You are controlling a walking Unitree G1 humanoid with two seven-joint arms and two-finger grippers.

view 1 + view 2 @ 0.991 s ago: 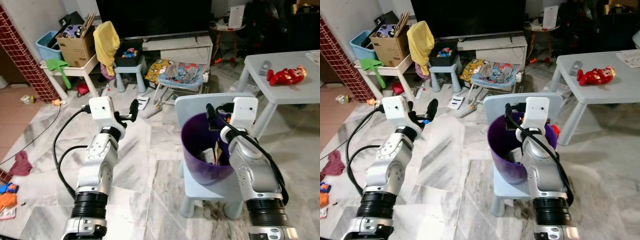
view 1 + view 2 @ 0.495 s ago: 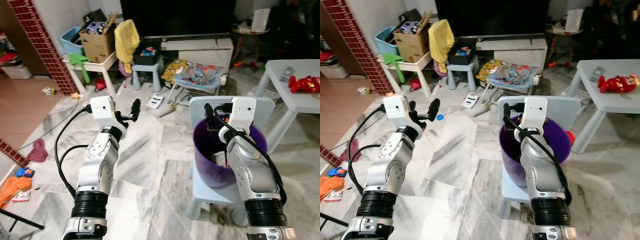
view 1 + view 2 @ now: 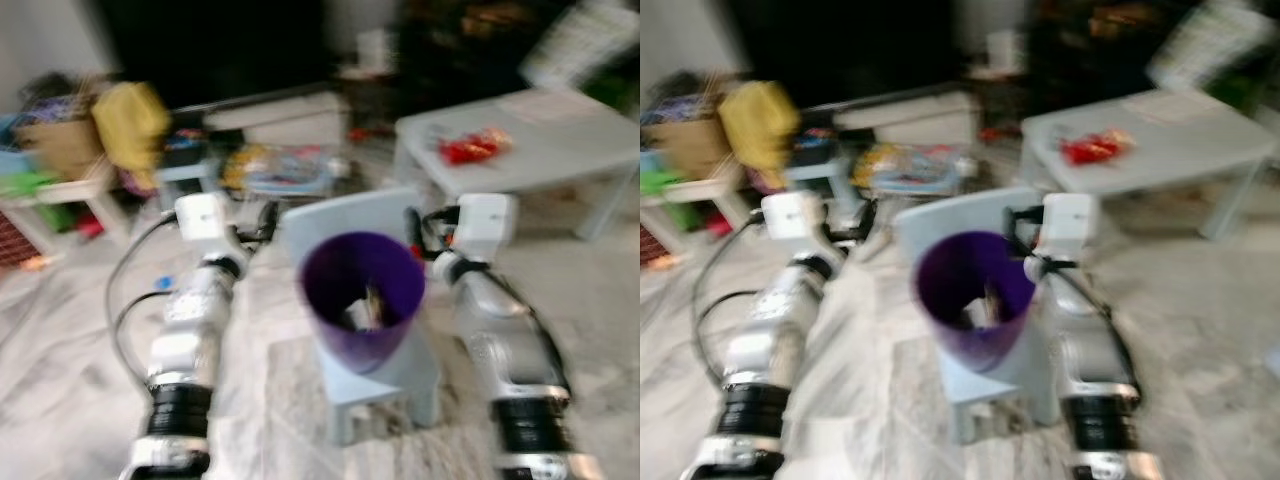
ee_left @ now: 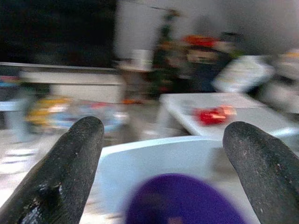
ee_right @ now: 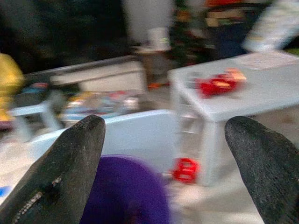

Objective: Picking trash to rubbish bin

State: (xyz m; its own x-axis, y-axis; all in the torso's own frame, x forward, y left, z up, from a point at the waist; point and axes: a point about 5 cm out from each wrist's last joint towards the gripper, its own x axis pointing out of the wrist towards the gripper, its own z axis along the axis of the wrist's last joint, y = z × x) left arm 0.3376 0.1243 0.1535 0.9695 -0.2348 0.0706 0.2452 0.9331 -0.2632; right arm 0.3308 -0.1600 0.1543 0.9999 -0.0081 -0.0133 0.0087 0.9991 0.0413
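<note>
The whole picture is smeared by motion. A purple rubbish bin stands on a small pale blue chair in the middle, with some pale trash inside it. My left gripper is held up just left of the bin's rim, open and empty. My right gripper is raised at the bin's right rim, also open and empty. In the left wrist view the two fingers frame the chair back and the bin's top. The right wrist view has the bin low between its fingers.
A grey low table with a red toy on it stands at the back right. At the back left are a yellow cloth, a cardboard box and toy clutter. A small red object lies under the table.
The camera has swung and the picture is now blurred; the bin and chair sit nearer the view's centre. Both arms keep the same raised pose with fingers apart.
</note>
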